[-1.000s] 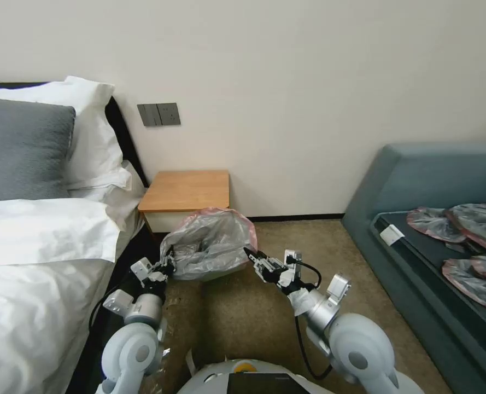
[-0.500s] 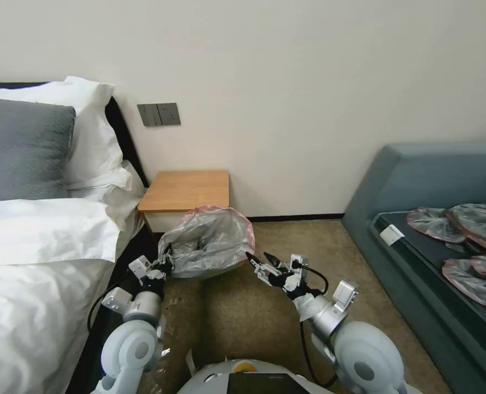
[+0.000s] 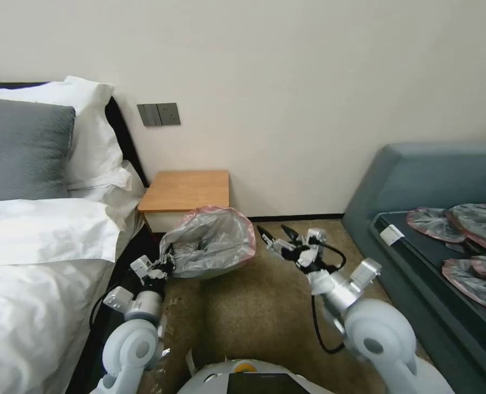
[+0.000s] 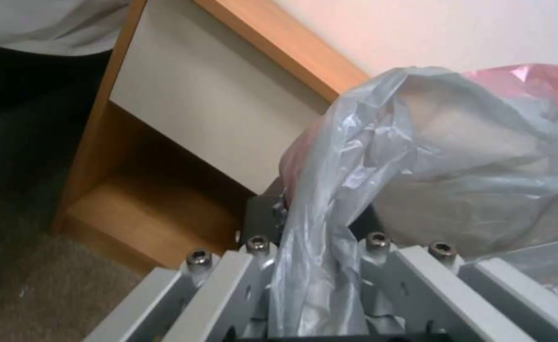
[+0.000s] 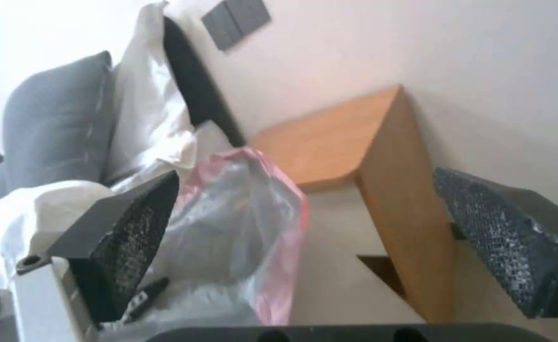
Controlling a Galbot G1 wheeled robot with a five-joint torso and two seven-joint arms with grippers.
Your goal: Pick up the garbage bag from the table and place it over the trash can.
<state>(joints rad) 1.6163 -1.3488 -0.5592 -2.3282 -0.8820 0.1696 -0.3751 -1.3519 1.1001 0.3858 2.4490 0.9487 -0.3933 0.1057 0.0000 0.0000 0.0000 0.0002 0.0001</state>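
The garbage bag (image 3: 210,246), grey and crinkly with a pinkish-red rim, lies draped over the trash can on the carpet in front of the table (image 3: 187,190). In the head view the bag covers the can. In the left wrist view the trash can (image 4: 482,204) shows beige through the plastic. My left gripper (image 3: 166,261) is at the bag's left edge, shut on a fold of the garbage bag (image 4: 317,228). My right gripper (image 3: 275,232) hangs open just right of the bag, apart from it. Its two dark pads (image 5: 133,237) stand wide, with the garbage bag (image 5: 228,223) and the table (image 5: 336,137) beyond them.
A bed (image 3: 35,262) with white linen and pillows runs along the left, close to my left arm. A teal sofa (image 3: 417,186) on the right carries several more bags (image 3: 461,224). Bare carpet (image 3: 264,317) lies between them, and the wall is behind the table.
My right gripper has let go of the bag's right edge, opened, and moved up and to the right, away from it. The left gripper has kept its hold and stayed put.
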